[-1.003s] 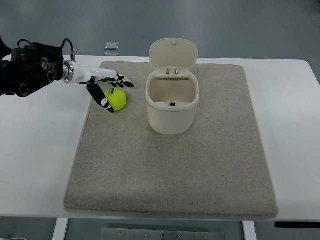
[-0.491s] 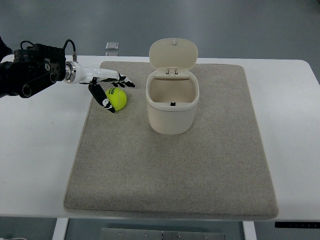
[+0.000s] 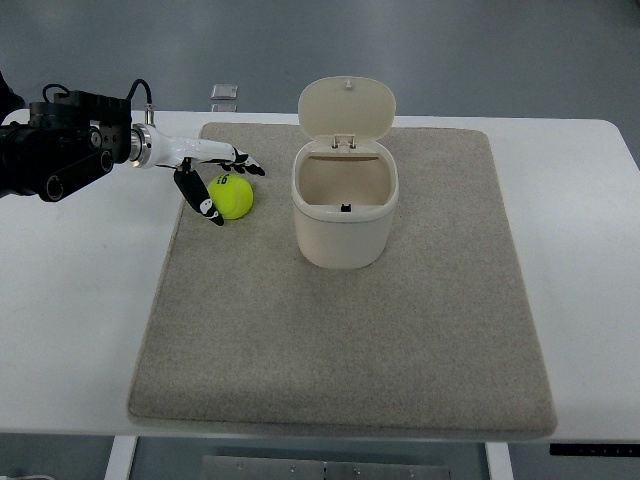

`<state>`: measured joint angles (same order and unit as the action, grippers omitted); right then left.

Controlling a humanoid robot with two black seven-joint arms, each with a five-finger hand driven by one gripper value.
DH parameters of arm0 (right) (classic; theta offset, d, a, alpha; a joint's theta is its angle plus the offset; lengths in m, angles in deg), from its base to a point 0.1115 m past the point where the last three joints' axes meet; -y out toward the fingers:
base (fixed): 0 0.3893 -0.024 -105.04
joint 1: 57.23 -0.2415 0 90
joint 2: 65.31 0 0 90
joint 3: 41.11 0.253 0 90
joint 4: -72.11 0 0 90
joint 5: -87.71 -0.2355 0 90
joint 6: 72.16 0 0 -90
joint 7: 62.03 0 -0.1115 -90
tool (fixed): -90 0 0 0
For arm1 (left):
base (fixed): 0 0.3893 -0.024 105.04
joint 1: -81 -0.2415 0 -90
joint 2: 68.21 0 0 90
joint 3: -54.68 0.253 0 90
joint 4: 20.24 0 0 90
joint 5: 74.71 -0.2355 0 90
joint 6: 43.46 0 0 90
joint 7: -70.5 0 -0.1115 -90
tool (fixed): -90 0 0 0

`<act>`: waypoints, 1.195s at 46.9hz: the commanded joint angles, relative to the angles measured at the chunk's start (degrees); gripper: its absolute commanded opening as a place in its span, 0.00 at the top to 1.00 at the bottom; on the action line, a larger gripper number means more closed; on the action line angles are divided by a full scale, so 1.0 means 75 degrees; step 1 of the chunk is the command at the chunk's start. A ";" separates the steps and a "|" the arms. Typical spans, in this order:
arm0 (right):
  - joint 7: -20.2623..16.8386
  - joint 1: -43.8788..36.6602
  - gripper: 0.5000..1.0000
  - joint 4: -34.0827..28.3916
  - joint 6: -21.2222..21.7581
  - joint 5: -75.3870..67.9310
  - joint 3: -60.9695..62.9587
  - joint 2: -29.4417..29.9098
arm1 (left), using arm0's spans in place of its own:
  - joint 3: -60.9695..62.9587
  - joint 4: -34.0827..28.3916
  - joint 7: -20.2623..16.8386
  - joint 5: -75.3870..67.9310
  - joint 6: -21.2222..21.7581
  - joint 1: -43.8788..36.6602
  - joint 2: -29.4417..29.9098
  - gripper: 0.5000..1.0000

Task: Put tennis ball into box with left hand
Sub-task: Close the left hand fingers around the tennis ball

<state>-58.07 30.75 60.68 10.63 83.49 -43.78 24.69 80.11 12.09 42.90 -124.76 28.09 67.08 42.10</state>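
A white surface [image 3: 80,290] fills most of the view under a grey floor at the far edge, and a large beige mat [image 3: 340,340] lies across its middle. At about 9 to 10 o'clock the left arm [image 3: 60,155] comes in from the left edge, a black block of housing with a cable looped over it, narrowing to a white wrist. The left robot hand [image 3: 212,176] reaches over the mat's far-left corner with its black-and-white fingers [image 3: 244,162] spread and released: the upper fingers stretch over the top of the tennis ball [image 3: 233,196], while the thumb angles down along the ball's left side. The hand brackets the ball without closing on it; whether any fingertip touches it cannot be told. The yellow-green ball rests on the mat, at about 10 o'clock from the mat's centre and just left of the box [image 3: 344,205]. A small grey object [image 3: 224,94] sits on the surface beyond the mat's far-left corner, near 11 o'clock. The box is a cream, rounded container standing upright on the mat near 12 o'clock, its hinged lid [image 3: 346,108] flipped up and back, leaving the opening bare toward the camera.
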 commanded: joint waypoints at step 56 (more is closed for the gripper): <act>0.0000 0.0000 0.20 0.0000 0.0001 0.0000 0.0004 0.0000 | -0.1151 -0.0150 0.0059 0.1856 0.0479 -0.0568 -0.0082 0.58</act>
<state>-58.07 30.75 60.68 10.63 83.49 -43.81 24.69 73.38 10.80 43.40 -113.48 31.91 64.06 41.28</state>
